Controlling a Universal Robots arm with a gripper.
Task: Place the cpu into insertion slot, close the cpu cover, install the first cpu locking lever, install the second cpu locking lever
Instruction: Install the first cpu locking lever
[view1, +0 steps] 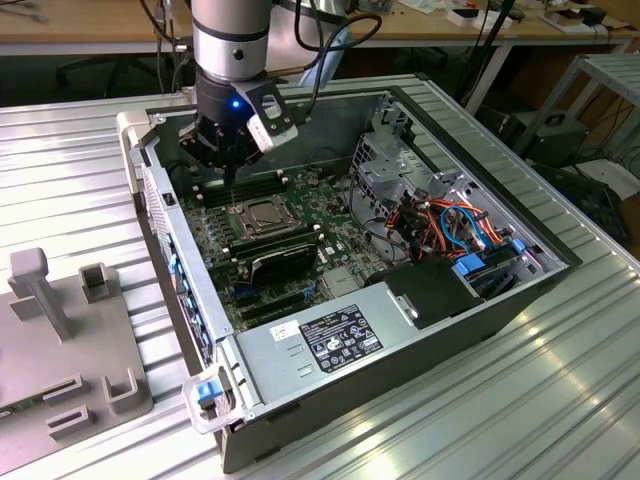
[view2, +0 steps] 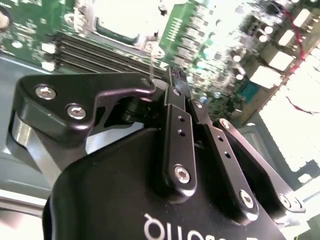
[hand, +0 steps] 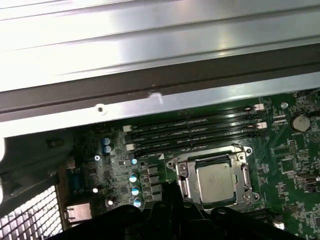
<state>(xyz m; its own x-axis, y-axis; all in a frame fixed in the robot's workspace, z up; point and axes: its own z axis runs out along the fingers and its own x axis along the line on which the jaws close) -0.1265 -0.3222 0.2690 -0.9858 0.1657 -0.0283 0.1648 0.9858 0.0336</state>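
The cpu lies flat in the insertion slot on the green board, silvery face up. The cpu cover, a thin silver frame, lies down around it. In the exterior view my gripper hangs just over the socket's corner on the exterior view's left, with the cpu beside its tip. In the second wrist view the gripper has its black fingers pressed together. A thin metal lever rod stands up right beside the fingertips, not between them.
Long black memory slots run behind the socket, next to the case wall. A long black card, the power supply, a drive cage and coloured cables crowd the case. A grey fixture sits outside.
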